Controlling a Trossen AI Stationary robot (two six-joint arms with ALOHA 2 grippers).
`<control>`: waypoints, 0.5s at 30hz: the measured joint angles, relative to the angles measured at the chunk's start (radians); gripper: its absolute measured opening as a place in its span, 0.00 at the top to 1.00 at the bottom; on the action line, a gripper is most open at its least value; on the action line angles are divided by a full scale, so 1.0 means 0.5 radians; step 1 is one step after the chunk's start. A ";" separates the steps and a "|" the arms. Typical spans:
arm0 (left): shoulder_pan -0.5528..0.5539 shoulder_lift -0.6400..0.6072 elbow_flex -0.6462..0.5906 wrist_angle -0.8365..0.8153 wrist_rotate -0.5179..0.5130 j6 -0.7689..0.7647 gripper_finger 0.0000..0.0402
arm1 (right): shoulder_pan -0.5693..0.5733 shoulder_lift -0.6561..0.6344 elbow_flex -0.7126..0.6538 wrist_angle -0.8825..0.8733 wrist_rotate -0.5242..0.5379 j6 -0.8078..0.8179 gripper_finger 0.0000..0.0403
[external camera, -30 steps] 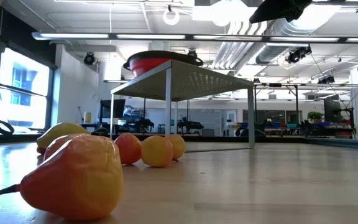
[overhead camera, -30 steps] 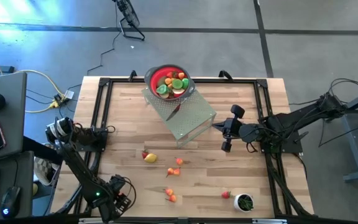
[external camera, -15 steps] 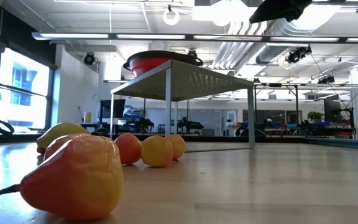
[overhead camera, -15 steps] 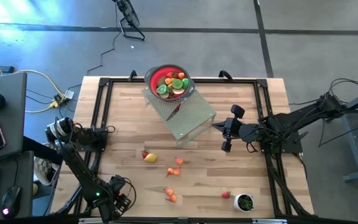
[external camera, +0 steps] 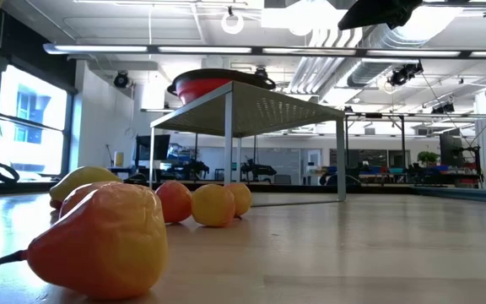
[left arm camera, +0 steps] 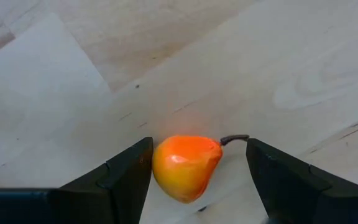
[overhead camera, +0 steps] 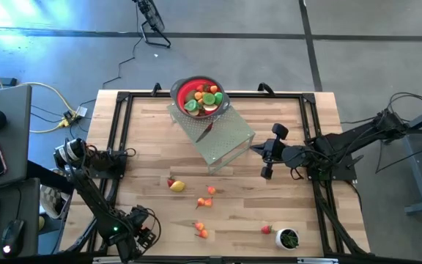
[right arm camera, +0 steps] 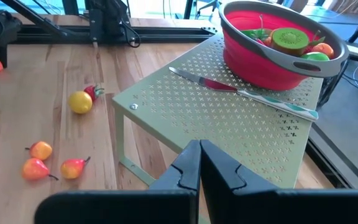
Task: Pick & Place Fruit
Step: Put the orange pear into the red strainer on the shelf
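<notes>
- The left gripper [left arm camera: 194, 171] is low at the near left corner of the table [overhead camera: 152, 139]
- Its two fingers [left arm camera: 120, 180] are wide apart, one on each side of an orange pear [left arm camera: 185, 167]
- The pear lies on its side on the wood, with its stalk pointing at one finger; the fingers do not seem to touch it
- The right gripper [right arm camera: 199, 168] is shut tight and holds nothing
- It hangs by the right side of the green rack [overhead camera: 226, 139]
- A red bowl [overhead camera: 200, 97] sits on the far end of the rack, with fruit in it: a green kiwi slice [right arm camera: 289, 36] and orange and red bits
- A knife [right arm camera: 241, 91] lies on the rack just beside the bowl
- More fruit lies loose on the table in front of the rack
- A lemon [overhead camera: 177, 186] has a small red bit touching it
- Three small orange fruits [overhead camera: 207, 196] are near the middle
- Two more orange fruits [overhead camera: 201, 229] lie close to the near edge
- A strawberry [overhead camera: 267, 229] sits just beside a white cup [overhead camera: 288, 238] with green stuff in it
</notes>
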 joint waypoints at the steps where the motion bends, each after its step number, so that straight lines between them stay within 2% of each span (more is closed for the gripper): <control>1: 0.000 0.000 0.000 0.001 0.001 0.000 0.38 | 0.000 0.000 0.000 0.006 0.000 0.000 0.99; 15: 0.000 0.000 0.001 0.000 0.000 0.001 0.38 | 0.000 0.000 0.000 0.038 0.000 0.000 0.99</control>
